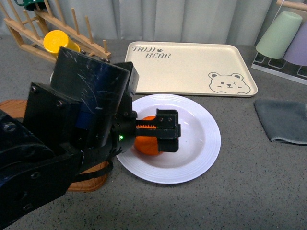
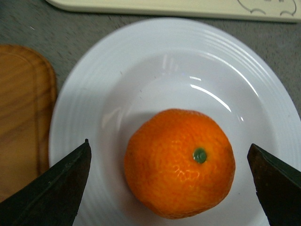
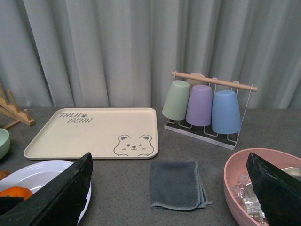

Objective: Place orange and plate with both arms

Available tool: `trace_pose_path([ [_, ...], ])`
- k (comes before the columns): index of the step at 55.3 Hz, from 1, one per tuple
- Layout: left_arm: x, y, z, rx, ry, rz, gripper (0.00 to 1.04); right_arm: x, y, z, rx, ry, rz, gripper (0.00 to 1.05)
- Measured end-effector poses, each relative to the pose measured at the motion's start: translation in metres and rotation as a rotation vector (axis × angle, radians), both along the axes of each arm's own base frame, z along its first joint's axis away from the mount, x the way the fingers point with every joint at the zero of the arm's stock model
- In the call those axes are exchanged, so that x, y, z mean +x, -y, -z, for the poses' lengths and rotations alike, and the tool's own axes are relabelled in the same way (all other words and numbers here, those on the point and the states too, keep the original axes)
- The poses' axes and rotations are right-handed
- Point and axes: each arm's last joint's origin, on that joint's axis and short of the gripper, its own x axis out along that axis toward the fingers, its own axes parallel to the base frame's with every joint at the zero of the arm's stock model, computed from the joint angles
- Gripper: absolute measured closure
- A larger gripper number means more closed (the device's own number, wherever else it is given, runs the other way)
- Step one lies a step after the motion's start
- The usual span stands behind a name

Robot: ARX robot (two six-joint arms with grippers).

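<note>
Left gripper point(image 2: 168, 144): jaws spread wide, one dark finger on each side of the round bright orange fruit with a green stem dot point(image 2: 178, 162), a clear gap on both sides, no contact seen. Nothing gripped. The orange sits in the well of the wide, pale lavender-white ridged plate point(image 2: 155, 56), stem up. In the front view the plate lies at frame centre on the grey table, the arm reaching in from the lower left. A brown wooden board point(image 1: 12, 108) is just beside the plate at left, and the beige rectangular bear tray point(image 1: 192, 67) lies above it, close but apart. Right gripper point(image 3: 169, 156): also wide and empty, well off from the plate, with a folded grey cloth point(image 3: 176, 184) ahead of it. Judgement: the orange-on-plate step looks done. If the plate is meant for the tray, that move is not yet done and would probably fall to the right arm.
</note>
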Motion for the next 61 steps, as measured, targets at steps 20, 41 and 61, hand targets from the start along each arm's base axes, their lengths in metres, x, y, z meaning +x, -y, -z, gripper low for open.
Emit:
trace_pose_path([
  [20,-0.049,-0.069,-0.063,0.057,0.183,-0.309,0.06,0.000,0.000,0.000,0.000,0.000,0.000,0.09],
  [41,-0.128,-0.126,-0.095,0.027,0.271,-0.496,0.06,0.000,0.000,0.000,0.000,0.000,0.000,0.09],
  [61,-0.143,-0.152,-0.112,0.108,0.657,-0.326,0.68,0.000,0.000,0.000,0.000,0.000,-0.002,0.09],
])
